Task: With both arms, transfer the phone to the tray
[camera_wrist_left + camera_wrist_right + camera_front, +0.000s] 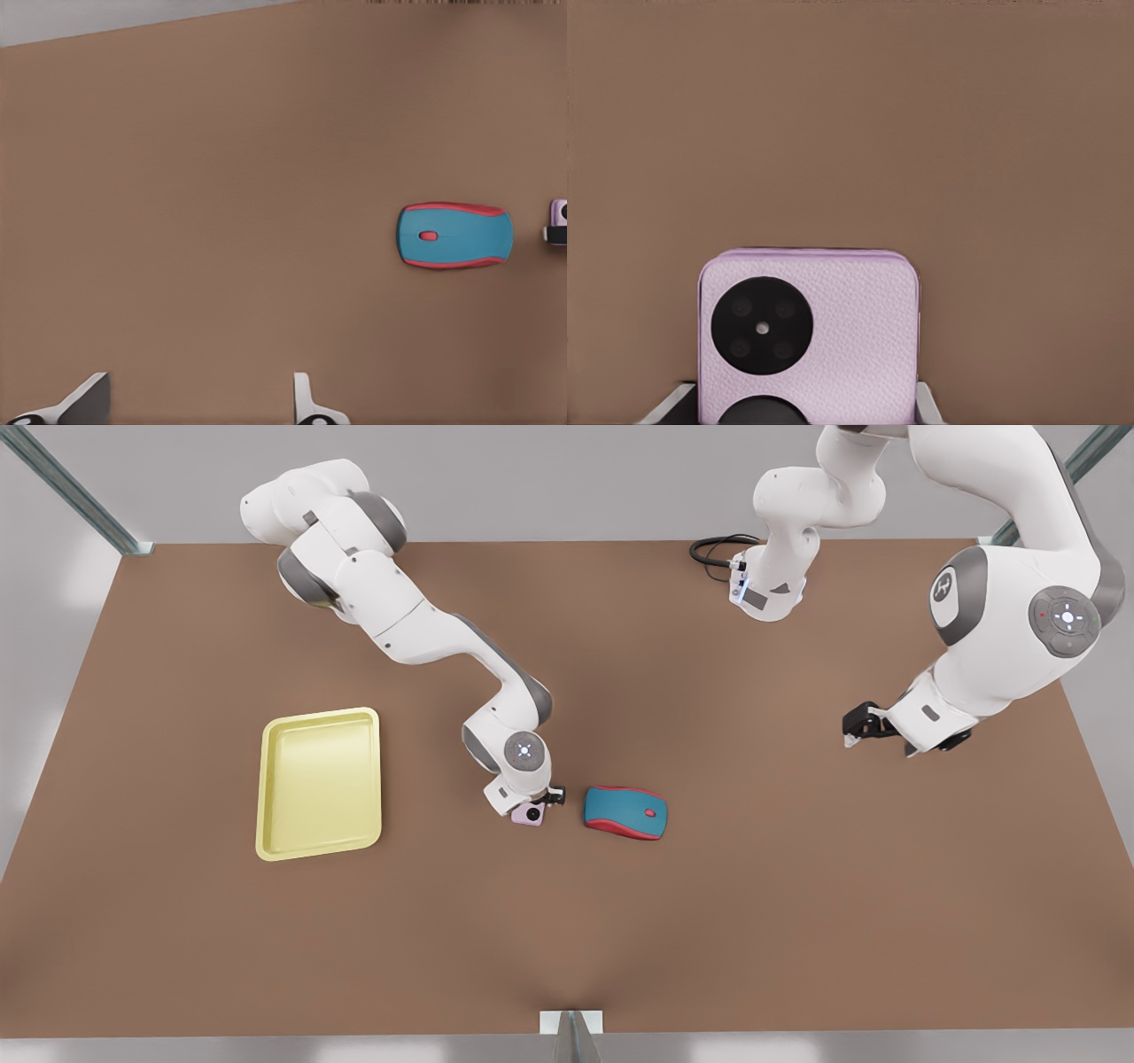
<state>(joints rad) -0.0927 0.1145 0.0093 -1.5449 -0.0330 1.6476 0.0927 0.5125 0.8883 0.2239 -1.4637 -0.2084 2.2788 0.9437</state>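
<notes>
Right wrist view: the right gripper's [806, 403] fingers [928, 403] flank the phone [811, 341], one against each side edge, clasping it. The phone is a pale lilac, grained slab with a round black camera disc. In the front view it sits just beside the teal-and-red mouse [625, 812], with the yellow tray [320, 782] well beyond. The left gripper [864, 726] waits far from the mouse, fingers spread.
</notes>
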